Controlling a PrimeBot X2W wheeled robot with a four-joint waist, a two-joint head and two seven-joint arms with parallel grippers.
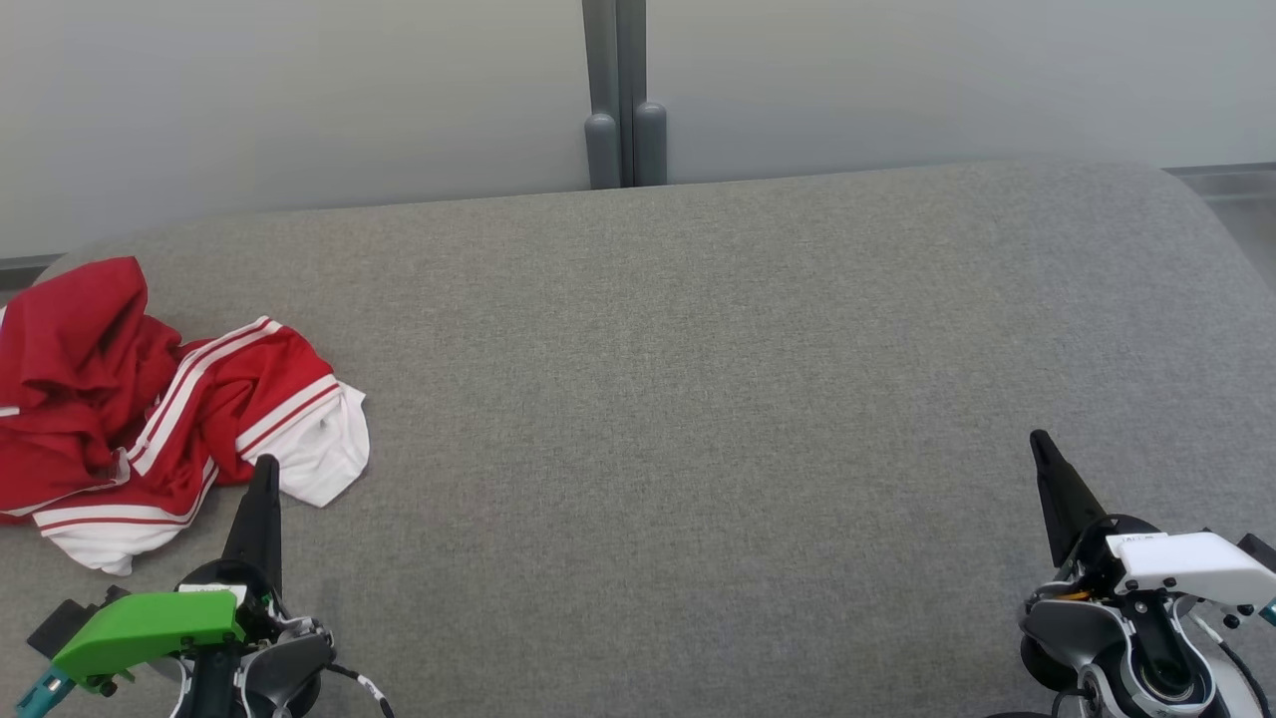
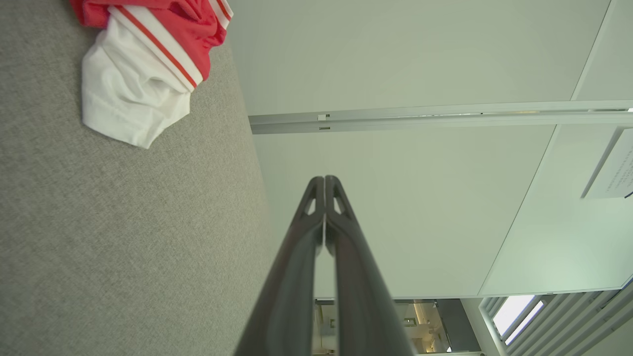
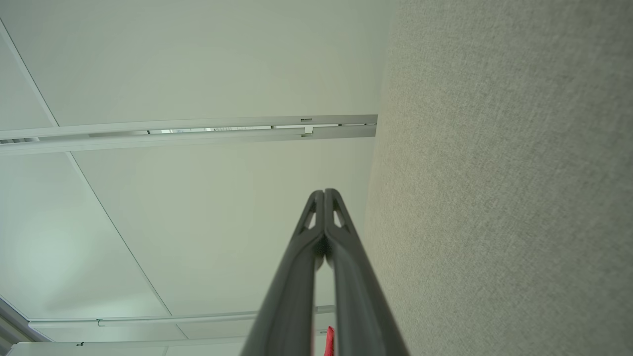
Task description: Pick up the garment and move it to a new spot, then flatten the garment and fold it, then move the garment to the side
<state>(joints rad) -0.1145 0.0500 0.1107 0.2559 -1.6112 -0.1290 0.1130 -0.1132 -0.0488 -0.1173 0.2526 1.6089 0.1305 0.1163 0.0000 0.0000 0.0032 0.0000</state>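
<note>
**Q:** Where do the hands stand?
**A:** The left hand (image 1: 265, 462) has its fingers pressed tight together and holds nothing, pointing up the grey counter (image 1: 698, 399). The right hand (image 1: 1039, 437), likewise closed and empty, sits well off to its right.
**Q:** And the garment?
**A:** The red-and-white garment (image 1: 150, 399) lies crumpled just ahead and to the left of the left hand. Its white hem (image 2: 129, 94) is nearest the fingertips but apart from them in the left wrist view.
**Q:** Which step is this?
**A:** Apparently the first: the pick-up is not yet begun. The left hand would need to open, swing left and come down on a fold.
**Q:** Anything unclear?
**A:** The heap runs off the head view's left edge, and its bunching hides what sort of garment it is.
</note>
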